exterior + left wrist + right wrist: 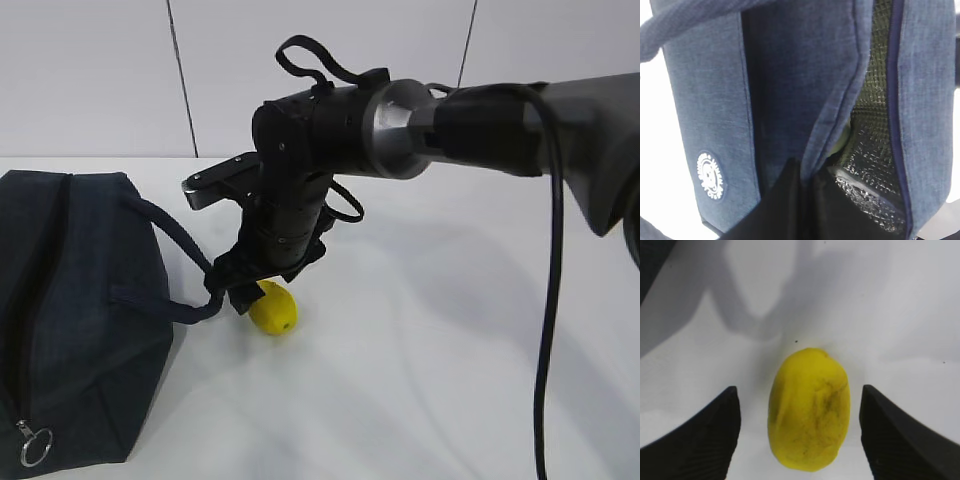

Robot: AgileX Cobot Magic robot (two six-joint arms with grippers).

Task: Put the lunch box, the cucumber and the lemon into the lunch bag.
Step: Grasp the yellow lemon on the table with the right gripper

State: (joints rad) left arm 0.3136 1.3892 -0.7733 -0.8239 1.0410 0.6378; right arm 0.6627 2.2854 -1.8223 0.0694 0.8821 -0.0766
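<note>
The yellow lemon (274, 309) lies on the white table just right of the lunch bag (70, 310). My right gripper (243, 293) is open and low over it. In the right wrist view the lemon (809, 415) sits between the two black fingers (705, 440), with gaps on both sides. My left gripper (807, 172) is shut on the navy edge of the lunch bag (785, 75) beside its opening. The silvery lining (870, 165) shows inside, with a pale green sliver (842, 140) that may be the lunch box. The cucumber is out of view.
A bag handle (170, 240) loops toward the right gripper. The zipper's metal ring pull (35, 447) hangs at the bag's near corner. White table (430, 380) stretches to the right, with a grey wall behind.
</note>
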